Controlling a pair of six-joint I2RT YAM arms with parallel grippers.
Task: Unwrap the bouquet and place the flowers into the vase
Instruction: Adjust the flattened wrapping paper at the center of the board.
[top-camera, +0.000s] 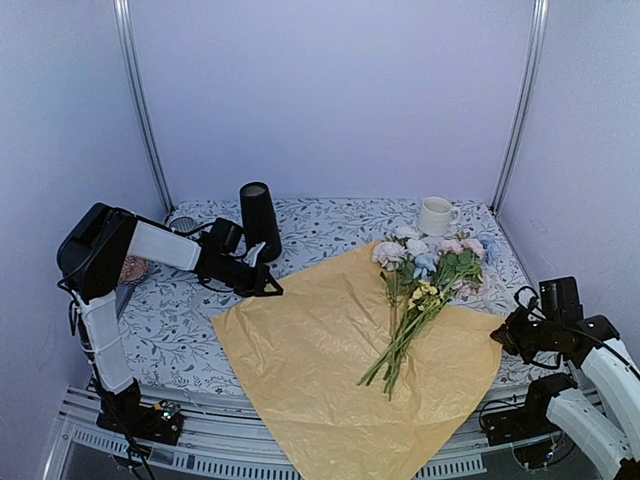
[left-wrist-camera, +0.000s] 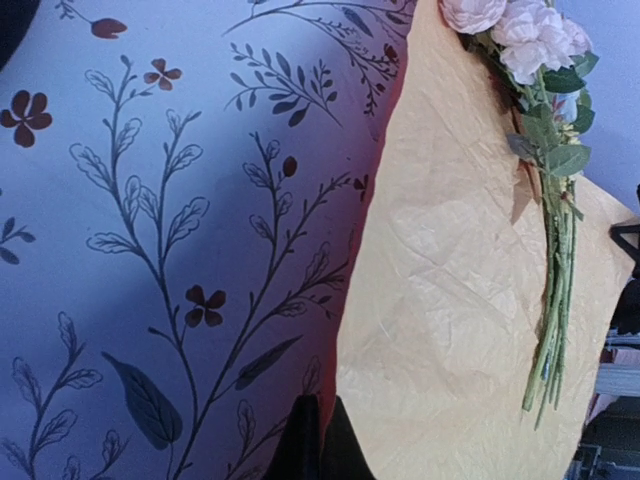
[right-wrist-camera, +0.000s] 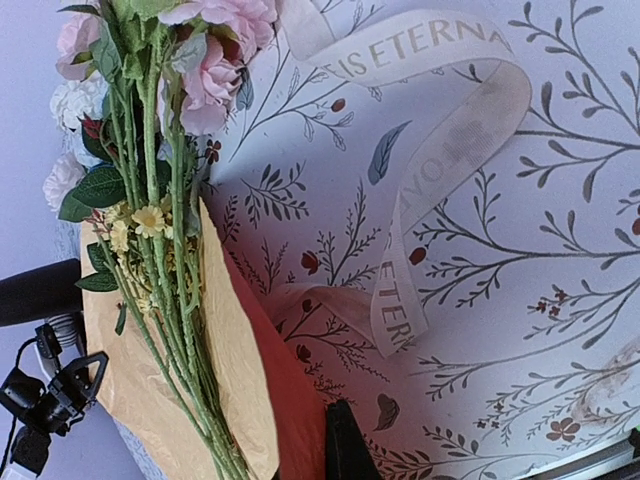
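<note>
Flowers (top-camera: 425, 285) on paper (top-camera: 320, 350), ribbon (right-wrist-camera: 420, 48) only right-wrist view

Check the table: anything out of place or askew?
Nothing spilled or damaged. The crinkly orange paper sheet lies opened, its near corner hanging over the table at its front edge. The whitish printed ribbon lies loose on the floral tablecloth. The tall black vase stands upright; the long-stemmed flowers lie on the paper.

I see my left arm (top-camera: 165, 246) stretched inward, its left gripper (top-camera: 266, 287) closed, fingertips (left-wrist-camera: 303, 442) pressed together. My right arm (top-camera: 598, 368) is folded low, right gripper (top-camera: 503, 337) closed too.
</note>
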